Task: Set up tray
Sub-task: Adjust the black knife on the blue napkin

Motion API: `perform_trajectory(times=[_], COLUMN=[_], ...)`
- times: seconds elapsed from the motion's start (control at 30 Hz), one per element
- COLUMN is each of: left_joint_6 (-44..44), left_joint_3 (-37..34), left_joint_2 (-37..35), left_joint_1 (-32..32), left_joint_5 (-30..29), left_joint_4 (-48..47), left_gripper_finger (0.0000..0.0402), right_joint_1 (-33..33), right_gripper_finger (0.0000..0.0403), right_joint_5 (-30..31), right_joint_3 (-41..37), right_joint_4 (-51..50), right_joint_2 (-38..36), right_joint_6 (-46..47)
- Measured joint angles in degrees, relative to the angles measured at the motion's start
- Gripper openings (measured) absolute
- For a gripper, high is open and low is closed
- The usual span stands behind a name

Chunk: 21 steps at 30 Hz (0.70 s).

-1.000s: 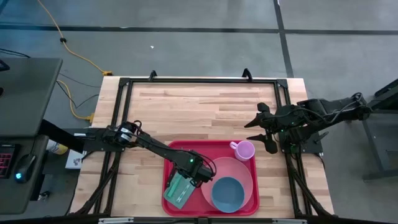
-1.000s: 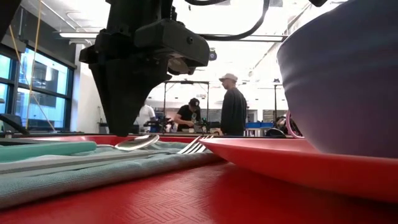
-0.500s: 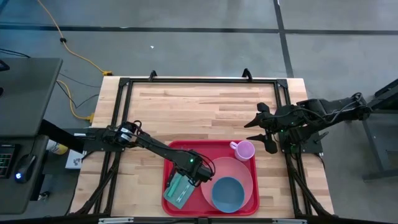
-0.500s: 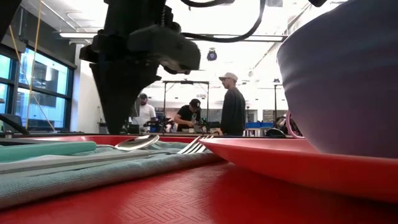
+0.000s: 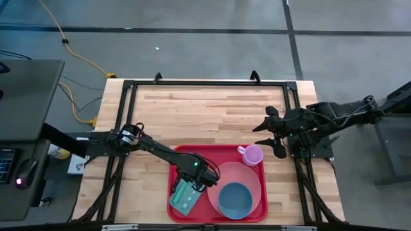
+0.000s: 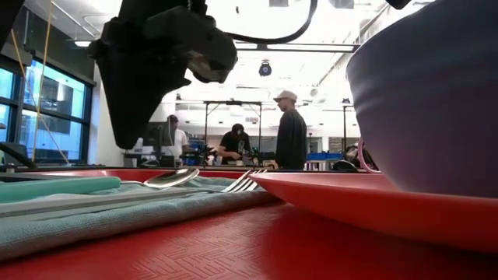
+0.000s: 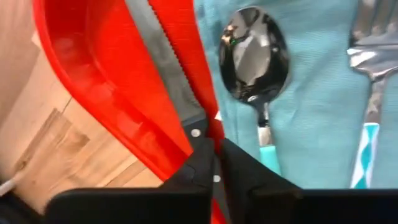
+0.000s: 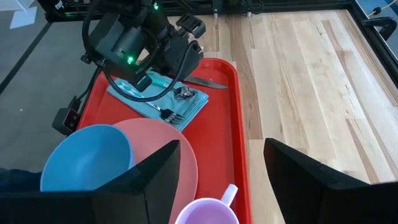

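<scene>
The red tray (image 5: 212, 151) lies at the table's near edge and holds a teal napkin (image 5: 183, 197), a pink plate (image 5: 249, 172) with a blue bowl (image 5: 234, 200), and a lilac mug (image 5: 253, 154). A spoon (image 7: 255, 56) and a fork (image 7: 373, 56) lie on the napkin. A knife (image 7: 165, 74) lies on the tray floor beside it, along the rim. My left gripper (image 7: 216, 152) is nearly shut and hovers over the knife's handle end, above the tray (image 6: 128, 144). My right gripper (image 5: 271, 133) is open, off the tray's right side near the mug.
Bare wood stretches from the tray to the table's far edge (image 5: 205, 106). A black frame (image 5: 205, 82) runs round the tabletop. Several people stand in the room behind the table (image 6: 292, 132), far off.
My left gripper has risen from just above the cutlery to a little higher over the tray, closing until nearly shut. The cutlery, the napkin and the dishes have kept their places.
</scene>
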Motion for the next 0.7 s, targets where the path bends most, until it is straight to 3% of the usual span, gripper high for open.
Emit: perform_trajectory(times=[0.4,0.53,0.7], left_joint_6=[-1.6,-1.9,-1.7], left_joint_3=[-0.1,-0.2,-0.3], left_joint_2=[0.0,0.0,0.0], left_joint_1=[0.5,0.5,0.4], left_joint_5=[0.6,1.3,1.3], left_joint_4=[-3.9,-3.5,-3.9], left_gripper_finger=[0.0241,0.026,0.0248], right_joint_1=[0.0,0.0,0.0], right_gripper_finger=[0.0211,0.0211,0.0211], right_joint_5=[0.0,0.0,0.0], right_joint_3=[0.0,0.0,0.0], right_joint_4=[-0.6,-1.2,-2.1], right_joint_2=[0.0,0.0,0.0], right_joint_6=[-0.4,-0.4,-0.4])
